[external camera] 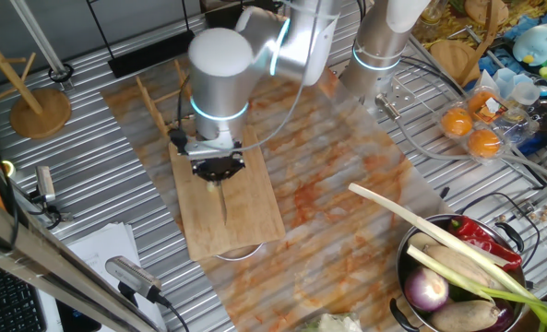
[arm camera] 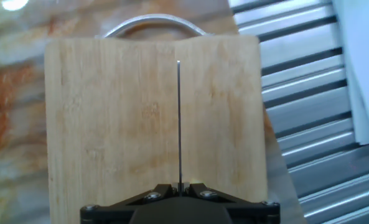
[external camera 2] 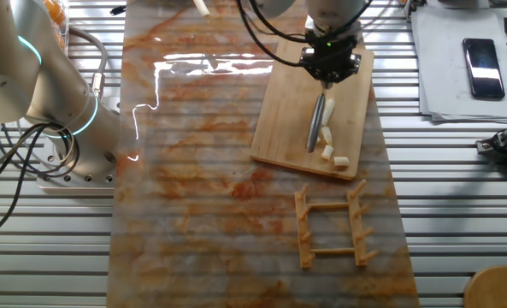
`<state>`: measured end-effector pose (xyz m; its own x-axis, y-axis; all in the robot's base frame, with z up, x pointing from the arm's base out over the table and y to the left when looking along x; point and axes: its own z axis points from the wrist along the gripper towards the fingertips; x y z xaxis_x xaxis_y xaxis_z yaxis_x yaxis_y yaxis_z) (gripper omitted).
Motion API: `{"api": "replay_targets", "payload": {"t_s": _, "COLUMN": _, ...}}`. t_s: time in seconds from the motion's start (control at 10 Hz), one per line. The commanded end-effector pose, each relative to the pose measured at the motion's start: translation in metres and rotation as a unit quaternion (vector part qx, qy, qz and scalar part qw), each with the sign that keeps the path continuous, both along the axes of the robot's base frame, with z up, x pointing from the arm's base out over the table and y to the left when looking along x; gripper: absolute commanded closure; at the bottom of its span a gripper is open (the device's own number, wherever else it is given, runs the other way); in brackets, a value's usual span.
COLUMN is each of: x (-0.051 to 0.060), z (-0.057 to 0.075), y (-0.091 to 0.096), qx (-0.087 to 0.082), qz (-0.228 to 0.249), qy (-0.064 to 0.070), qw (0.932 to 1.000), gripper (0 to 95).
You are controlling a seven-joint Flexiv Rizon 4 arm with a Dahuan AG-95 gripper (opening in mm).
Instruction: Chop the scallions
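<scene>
Ribbed metal table (external camera 2: 458, 197) under marbled mat (external camera 2: 202, 171)

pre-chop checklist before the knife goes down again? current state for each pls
1. Knife held in gripper: ok, blade runs straight out from the hand.
2. Scallions on cutting board: ok, a stalk piece plus cut chunks near the board's edge.
3. Blade over the stalk: cannot tell; hand view shows only bare board under the edge.
4. Board flat on the mat: ok.
5. Wooden rack away from the board: ok, apart.
</scene>
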<state>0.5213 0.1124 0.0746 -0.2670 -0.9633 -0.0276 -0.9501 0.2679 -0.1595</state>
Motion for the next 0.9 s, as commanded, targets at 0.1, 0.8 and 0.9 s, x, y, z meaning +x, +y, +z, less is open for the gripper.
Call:
{"api": "replay_targets", "payload": {"t_s": 0.1, "x": 0.007, "z": 0.001, "y": 0.005, "qx": -0.021, "qz": 0.053, "qy": -0.025, "qw": 0.9981, "gripper": 95.0}}
{"api": "replay_targets", "payload": {"t_s": 0.8, "x": 0.028, "z": 0.006, "y": -0.002, "qx": -0.02, "qz": 0.08, "qy": -0.033, "qw": 0.9961, "gripper": 95.0}}
{"api": "replay_targets", "payload": {"t_s": 0.9, "x": 0.029, "z": 0.005, "y": -0.003, "qx": -0.017, "qz": 0.083, "qy": -0.032, "qw": 0.9959, "gripper": 95.0}}
